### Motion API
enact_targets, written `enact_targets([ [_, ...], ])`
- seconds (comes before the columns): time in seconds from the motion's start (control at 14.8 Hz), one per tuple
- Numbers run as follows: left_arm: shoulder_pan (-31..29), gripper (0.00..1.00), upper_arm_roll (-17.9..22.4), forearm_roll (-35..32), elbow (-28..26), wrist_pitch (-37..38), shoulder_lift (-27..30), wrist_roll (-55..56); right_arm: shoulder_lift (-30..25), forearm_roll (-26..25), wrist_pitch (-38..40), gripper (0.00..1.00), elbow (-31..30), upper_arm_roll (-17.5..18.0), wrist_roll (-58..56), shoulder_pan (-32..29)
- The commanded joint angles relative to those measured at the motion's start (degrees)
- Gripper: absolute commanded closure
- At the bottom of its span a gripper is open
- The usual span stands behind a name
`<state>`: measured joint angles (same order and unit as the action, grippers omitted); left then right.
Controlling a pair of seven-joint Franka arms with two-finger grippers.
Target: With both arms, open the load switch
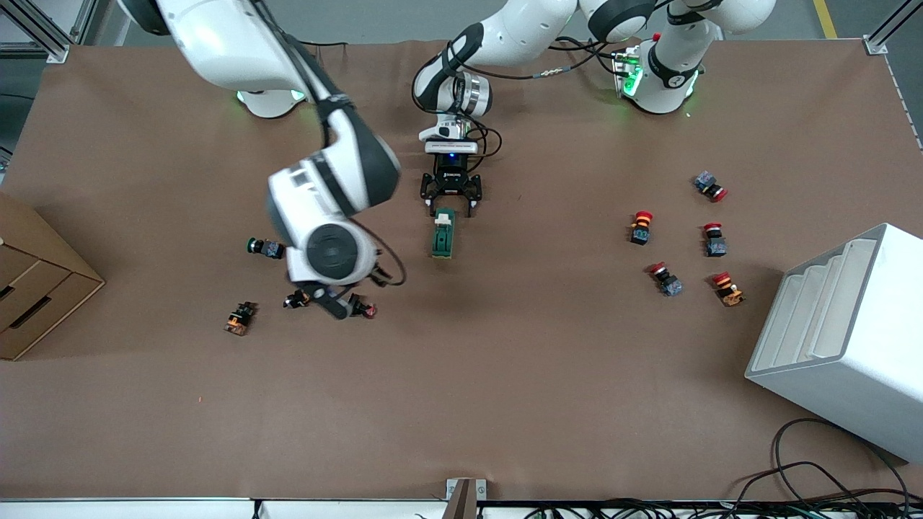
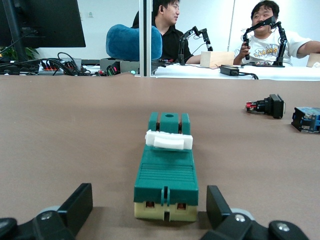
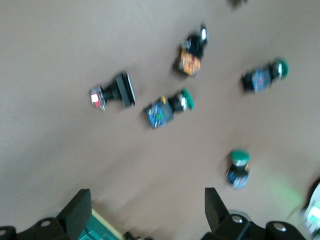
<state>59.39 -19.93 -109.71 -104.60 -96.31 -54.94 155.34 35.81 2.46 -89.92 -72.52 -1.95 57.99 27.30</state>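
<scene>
The load switch [image 1: 443, 234] lies mid-table, a dark green block on a cream base. In the left wrist view the load switch [image 2: 166, 175] shows its white toggle [image 2: 169, 140] toward the end away from the camera. My left gripper [image 1: 452, 205] is low at the switch's end nearer the robots' bases. This left gripper [image 2: 149, 196] is open, one finger on each side of that end without touching. My right gripper [image 1: 333, 301] hangs open and empty over a group of push buttons toward the right arm's end. A corner of the switch [image 3: 100, 231] shows beside the right gripper [image 3: 146, 197].
Push buttons lie under and beside the right hand: a green-capped one [image 1: 265, 248], an orange one [image 1: 240, 318] and a red-tipped one [image 1: 364, 310]. Several red-capped buttons [image 1: 640, 227] lie toward the left arm's end, next to a white rack [image 1: 844, 339]. A cardboard box [image 1: 36, 288] sits at the right arm's end.
</scene>
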Motion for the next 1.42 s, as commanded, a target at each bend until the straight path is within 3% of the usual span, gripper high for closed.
enact_targets([
  [0.0,0.6,0.0,-0.3,0.5,1.6,-1.3,-2.7,3.4,-6.1,-1.0,1.3,0.0,-2.7,1.2,-15.7,-7.1],
  [0.2,0.6,0.0,-0.9,1.2,1.9,-1.3,-2.2,3.0,-10.3,-1.2,3.3,0.0,-3.7,1.2,-35.7,-15.1],
  [0.47,0.4,0.0,-3.3,9.2,6.2,-1.6,-1.4,-2.2,-14.2,-5.3,4.6,0.0,-3.2,1.2,-61.2,-24.3],
  [0.88,0.1,0.0,-6.2,25.0,12.9,-1.6,1.2,-12.1,-17.6,-5.2,9.2,0.0,-2.3,1.2,-64.9,-30.4],
  [1.36,-3.2,0.0,-7.7,42.3,15.4,-2.0,11.1,-29.9,-17.6,-4.7,10.0,0.0,3.2,1.4,-66.9,-32.0],
])
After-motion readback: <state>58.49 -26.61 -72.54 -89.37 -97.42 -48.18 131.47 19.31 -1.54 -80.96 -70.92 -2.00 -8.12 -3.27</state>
